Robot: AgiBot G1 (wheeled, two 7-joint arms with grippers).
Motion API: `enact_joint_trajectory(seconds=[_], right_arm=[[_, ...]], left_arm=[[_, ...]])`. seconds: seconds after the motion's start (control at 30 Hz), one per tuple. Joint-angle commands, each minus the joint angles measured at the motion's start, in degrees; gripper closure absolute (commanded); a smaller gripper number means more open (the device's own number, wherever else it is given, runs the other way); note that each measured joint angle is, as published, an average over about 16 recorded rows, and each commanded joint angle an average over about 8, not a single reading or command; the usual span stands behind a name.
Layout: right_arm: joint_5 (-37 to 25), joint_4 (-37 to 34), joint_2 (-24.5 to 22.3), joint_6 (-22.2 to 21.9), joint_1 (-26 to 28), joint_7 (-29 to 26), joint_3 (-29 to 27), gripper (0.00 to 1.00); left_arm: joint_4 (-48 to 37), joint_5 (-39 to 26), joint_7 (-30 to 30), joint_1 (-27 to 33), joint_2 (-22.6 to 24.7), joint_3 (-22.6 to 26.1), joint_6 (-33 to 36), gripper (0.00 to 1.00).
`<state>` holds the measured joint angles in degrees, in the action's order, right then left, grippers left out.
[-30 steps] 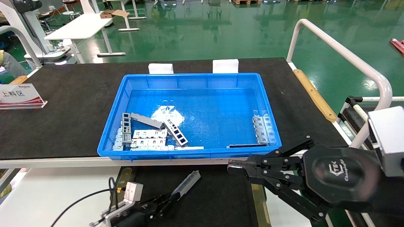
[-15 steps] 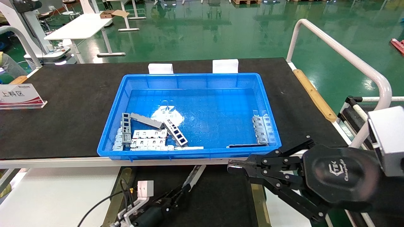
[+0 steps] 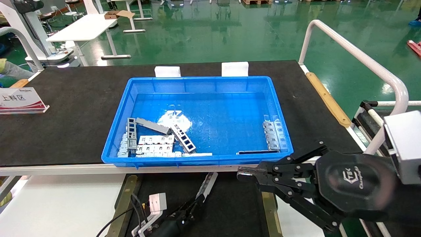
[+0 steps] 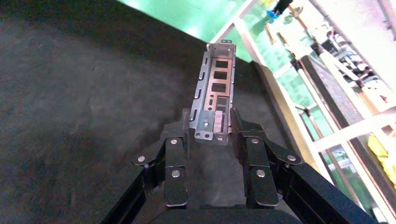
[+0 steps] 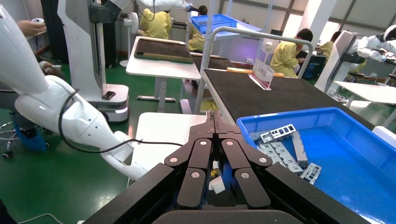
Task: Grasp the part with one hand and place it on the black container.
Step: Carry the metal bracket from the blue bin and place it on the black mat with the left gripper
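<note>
My left gripper [image 3: 194, 201] is shut on one end of the part [image 3: 207, 185], a slim silver-grey channel strip with rectangular windows. It holds the part just above the black container [image 3: 230, 204], the matte black panel below the blue bin. In the left wrist view the part [image 4: 215, 88] sticks out forward from between the fingers of the left gripper [image 4: 211, 122], over the black container [image 4: 84, 102]. My right gripper [image 3: 241, 176] is shut and empty, parked above the panel's right edge; its closed tips show in the right wrist view [image 5: 214, 119].
The blue bin [image 3: 197, 161] on the wide black mat holds several more metal parts [image 3: 154, 138] at its near left and right corners. Brass-coloured strips [image 3: 122, 200] [image 3: 270, 210] edge the panel. A white rail [image 3: 361, 59] runs along the right.
My left gripper has moved right and forward over the black panel, carrying the part toward the bin's near wall. The right arm has not moved.
</note>
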<state>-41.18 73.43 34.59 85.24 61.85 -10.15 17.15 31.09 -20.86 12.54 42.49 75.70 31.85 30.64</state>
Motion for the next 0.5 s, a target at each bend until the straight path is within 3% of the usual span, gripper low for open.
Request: enact_joint_trajectory(seconds=[0.03,0.5], right_arm=[[0.0,0.0,0.0,0.0,0.0,0.0,0.0,1.00],[0.0,0.0,0.0,0.0,0.0,0.0,0.0,1.00]], left_arm=[[3.0,0.3,-0.4,-1.3,-0.3,0.0,-2.6,1.00],[14.9,0.6,-5.6,-5.2,-3.0,2.6,-13.5,1.00]])
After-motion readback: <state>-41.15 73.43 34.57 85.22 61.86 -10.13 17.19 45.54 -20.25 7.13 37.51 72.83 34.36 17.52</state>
